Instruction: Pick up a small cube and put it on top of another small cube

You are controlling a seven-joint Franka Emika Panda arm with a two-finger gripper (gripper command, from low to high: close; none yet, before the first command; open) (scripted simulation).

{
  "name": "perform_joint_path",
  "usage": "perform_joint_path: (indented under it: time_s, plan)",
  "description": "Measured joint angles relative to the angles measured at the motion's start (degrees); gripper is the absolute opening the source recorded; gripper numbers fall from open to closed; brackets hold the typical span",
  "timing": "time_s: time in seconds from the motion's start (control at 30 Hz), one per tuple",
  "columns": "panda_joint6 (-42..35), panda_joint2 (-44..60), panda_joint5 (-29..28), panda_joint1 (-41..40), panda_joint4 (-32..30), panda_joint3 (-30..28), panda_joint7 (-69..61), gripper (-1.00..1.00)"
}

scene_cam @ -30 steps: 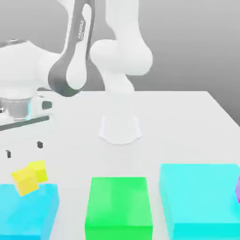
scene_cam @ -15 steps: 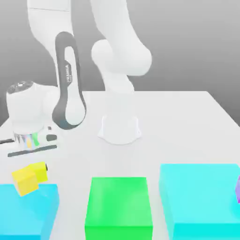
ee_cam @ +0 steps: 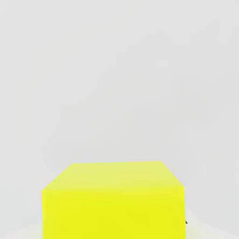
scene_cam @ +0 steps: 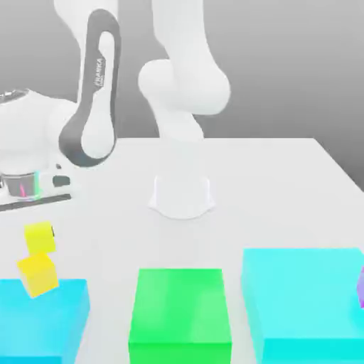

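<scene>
Up and toward the exterior view's left goes the lemon-yellow cube (scene_cam: 40, 239), and the arm (scene_cam: 89, 121) has gone up with it since the earlier picture. The gripper (scene_cam: 40, 232) is closed on this little cube and holds it. So the picking up looks done. What is left is to put it on top of the other cube and let go.

At the exterior view's left is the blue block (scene_cam: 60, 323). The golden-yellow cube (scene_cam: 38, 274) shows by its far edge, turned a bit. I can't tell if it sits on the block or behind it. The lemon-yellow cube shows just above it, but I can't tell if it is right over it yet. It may need to move a little more before it goes down.

Next come the green block (scene_cam: 180, 306), the big cyan block (scene_cam: 306, 295) and a purple piece (scene_cam: 361, 287) at the edge.
</scene>
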Motion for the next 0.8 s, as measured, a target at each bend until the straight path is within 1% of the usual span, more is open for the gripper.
perform_joint_path:
  time_s: [0.2, 0.47, 0.53, 0.6, 0.63, 0.67, 0.7, 0.8]
  plan:
    - [-8.68, 3.74, -0.12, 1.92, 12.39, 1.46, 2.21, -1.0]
    - [-20.35, 8.38, -1.59, 6.53, 29.0, 3.87, 7.78, -1.0]
    - [-23.27, 9.53, -0.69, 11.2, 33.14, 0.92, 8.29, -1.0]
    - [-23.16, 9.53, -0.88, 11.21, 33.14, 0.91, 8.33, -1.0]
    - [-21.77, 11.76, 0.57, 16.06, 33.91, -2.97, 8.33, -1.0]
    - [-19.9, 13.78, 1.3, 17.93, 34.05, -4.3, 8.33, -1.0]
    - [-18.33, 15.28, 1.68, 18.52, 33.98, -4.59, 8.33, 1.0]
    - [-18.32, 15.28, 1.68, 18.52, 33.98, -4.59, 8.33, 1.0]
